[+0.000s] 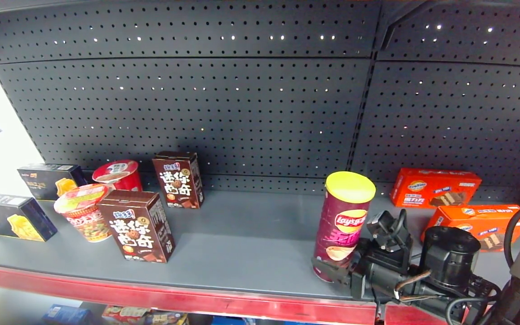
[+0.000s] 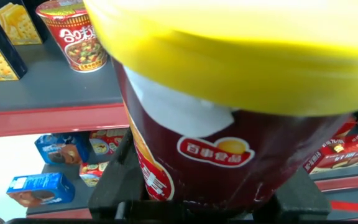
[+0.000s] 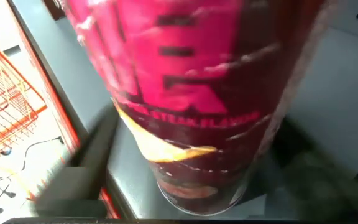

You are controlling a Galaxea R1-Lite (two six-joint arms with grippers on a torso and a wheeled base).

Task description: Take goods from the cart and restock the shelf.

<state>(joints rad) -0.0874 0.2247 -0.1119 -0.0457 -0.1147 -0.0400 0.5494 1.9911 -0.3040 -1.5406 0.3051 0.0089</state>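
Left can pinched, right can being released. Right claw: purple yellow-lidded chip cylinder, upright on shelf, long axis vertical, lid up, left of orange boxes. Left claw: dark-red yellow-lidded can.

Lower right, chip can base hidden behind the right gripper; on the left wrist camera, red can lid cut off at the edge.

Grey shelf holds 6 boxes, 2 noodle cups and 1 chip canister.
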